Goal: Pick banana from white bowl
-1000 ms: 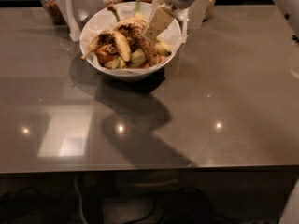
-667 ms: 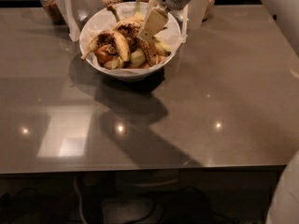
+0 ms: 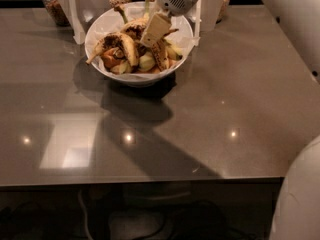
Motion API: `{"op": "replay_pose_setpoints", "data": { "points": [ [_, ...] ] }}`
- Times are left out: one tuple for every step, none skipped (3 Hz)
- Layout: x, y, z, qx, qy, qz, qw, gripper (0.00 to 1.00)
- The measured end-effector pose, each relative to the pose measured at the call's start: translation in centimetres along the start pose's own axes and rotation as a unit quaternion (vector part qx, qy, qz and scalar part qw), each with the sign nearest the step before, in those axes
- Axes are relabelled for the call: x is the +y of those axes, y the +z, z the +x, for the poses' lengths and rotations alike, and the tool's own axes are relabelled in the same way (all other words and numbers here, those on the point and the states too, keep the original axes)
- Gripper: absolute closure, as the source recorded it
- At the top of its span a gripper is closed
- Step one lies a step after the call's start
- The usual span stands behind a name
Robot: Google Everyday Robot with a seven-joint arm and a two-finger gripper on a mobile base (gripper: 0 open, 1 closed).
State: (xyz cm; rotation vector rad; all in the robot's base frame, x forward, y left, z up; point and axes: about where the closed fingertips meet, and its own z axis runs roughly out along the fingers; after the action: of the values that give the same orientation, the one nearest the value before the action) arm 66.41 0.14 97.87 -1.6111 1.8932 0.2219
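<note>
The white bowl [image 3: 100, 28] stands at the back middle of the grey table [image 3: 240, 84], filled with fruit. The banana [image 3: 161, 56], long, curved and mostly brown-black, lies across the middle of the pile, partly hidden under the gripper. A shorter banana [image 3: 124, 46] with a cleaner yellow half lies to its left. My gripper [image 3: 152, 34] comes down from the upper right and hangs over the middle of the bowl, right on top of the dark banana.
Glass jars of grain [image 3: 52, 4] stand along the table's back edge behind the bowl. White upright card stands [image 3: 75, 14] flank the bowl on both sides. My white arm [image 3: 295, 19] and body [image 3: 300, 199] fill the right side. The table's front edge runs near the bottom.
The gripper has moved a little to the left and lower over the fruit pile. The bowl and the fruit have not moved.
</note>
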Motion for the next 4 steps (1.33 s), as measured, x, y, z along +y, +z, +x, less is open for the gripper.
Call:
{"op": "replay_pose_setpoints", "data": {
  "points": [
    [0.27, 1.05, -0.22, 0.002, 0.001, -0.009, 1.0, 0.44],
    [0.28, 1.66, -0.17, 0.004, 0.001, -0.012, 0.9999, 0.47],
    [0.3, 1.81, -0.14, 0.004, 0.0, -0.013, 0.9999, 0.66],
    [0.34, 1.87, -0.14, 0.005, -0.001, -0.013, 0.9999, 0.89]
  ]
}}
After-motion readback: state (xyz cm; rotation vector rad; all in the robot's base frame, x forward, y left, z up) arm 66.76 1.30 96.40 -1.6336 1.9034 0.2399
